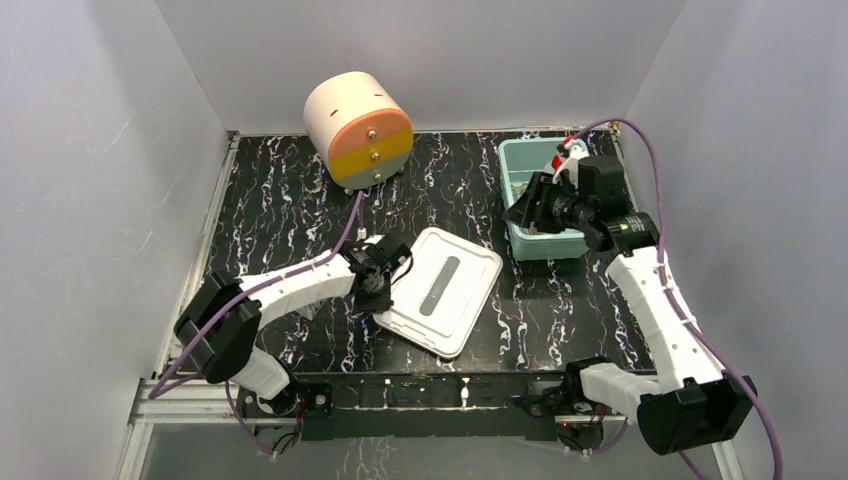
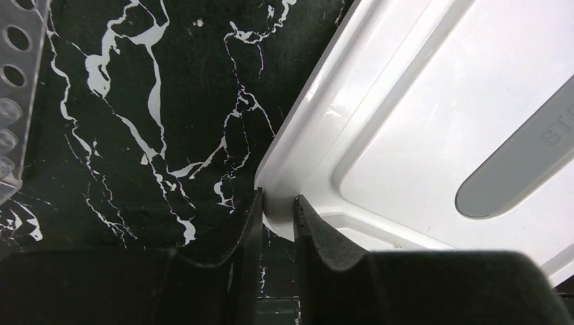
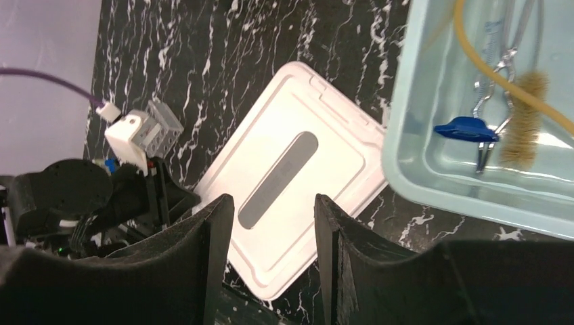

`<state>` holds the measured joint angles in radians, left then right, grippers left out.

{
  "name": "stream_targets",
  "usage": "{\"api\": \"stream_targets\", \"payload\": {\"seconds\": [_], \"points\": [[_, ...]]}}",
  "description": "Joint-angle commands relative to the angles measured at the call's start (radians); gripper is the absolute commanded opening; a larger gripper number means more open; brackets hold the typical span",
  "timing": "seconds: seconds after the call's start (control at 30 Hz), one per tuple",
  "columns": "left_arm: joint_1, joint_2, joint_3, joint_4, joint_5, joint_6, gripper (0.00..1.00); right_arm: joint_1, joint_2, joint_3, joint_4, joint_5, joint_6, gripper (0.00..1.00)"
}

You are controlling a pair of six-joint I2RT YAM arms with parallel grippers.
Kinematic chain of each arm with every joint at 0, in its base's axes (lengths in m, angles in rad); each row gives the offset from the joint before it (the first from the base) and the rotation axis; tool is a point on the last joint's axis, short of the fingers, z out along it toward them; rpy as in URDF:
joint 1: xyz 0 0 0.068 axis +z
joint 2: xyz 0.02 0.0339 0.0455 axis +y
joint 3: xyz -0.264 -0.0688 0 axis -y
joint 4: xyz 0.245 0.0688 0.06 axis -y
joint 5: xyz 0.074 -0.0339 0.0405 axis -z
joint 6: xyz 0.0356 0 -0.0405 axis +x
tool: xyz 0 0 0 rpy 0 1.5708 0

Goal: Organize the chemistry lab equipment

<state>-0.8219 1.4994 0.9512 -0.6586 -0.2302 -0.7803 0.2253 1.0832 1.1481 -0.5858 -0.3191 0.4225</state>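
Most of the equipment lies in the bin (image 3: 406,135) at the table's (image 1: 290,190) far right: one tubing loop (image 3: 460,20), one forceps (image 3: 501,64), one brush (image 3: 524,118) and one blue-capped piece (image 3: 466,128), likely a tube. One bottle (image 1: 572,152) shows its red nozzle at the bin's far end. One rack (image 3: 162,122) stands outside the bin, on the table just beside the left arm; whether it holds tubes I cannot tell.

The sorting looks nearly done. What seems left is closing the bin and perhaps placing the rack.

The one lid (image 1: 445,290) lies flat mid-table, apart from the bin. The left gripper (image 2: 277,223) pinches the rim at the lid's near-left corner. The right gripper (image 3: 274,230) hangs over the bin's near end, fingers spread and empty. One drum (image 1: 358,125) stands at the far edge, well apart.
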Motion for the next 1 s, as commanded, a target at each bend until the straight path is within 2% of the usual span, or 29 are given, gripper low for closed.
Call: {"api": "stream_targets", "payload": {"seconds": [0.0,0.07,0.17,0.3,0.37,0.53,0.73,0.97], "points": [[-0.003,0.030,-0.007,0.011,0.013,-0.062,0.21,0.132,0.027,0.034,-0.009,0.092,-0.023,0.56],[-0.002,0.054,-0.002,0.026,0.012,-0.038,0.29,0.231,0.052,0.039,-0.007,0.169,-0.007,0.56],[0.003,0.088,0.026,0.048,0.019,0.035,0.39,0.312,0.079,0.034,0.008,0.236,0.033,0.56],[0.014,0.131,0.084,0.067,0.025,0.149,0.47,0.354,0.085,0.016,0.021,0.281,0.078,0.55],[0.032,0.154,0.112,0.077,0.029,0.189,0.48,0.358,0.067,0.002,0.027,0.297,0.100,0.55],[0.062,0.223,0.156,0.126,0.074,0.272,0.39,0.361,0.018,-0.033,0.031,0.306,0.128,0.55],[0.073,0.313,0.217,0.152,0.098,0.340,0.36,0.369,-0.009,-0.065,0.000,0.298,0.135,0.54],[0.083,0.341,0.225,0.158,0.133,0.379,0.09,0.373,-0.052,-0.122,-0.029,0.309,0.146,0.54]]}}
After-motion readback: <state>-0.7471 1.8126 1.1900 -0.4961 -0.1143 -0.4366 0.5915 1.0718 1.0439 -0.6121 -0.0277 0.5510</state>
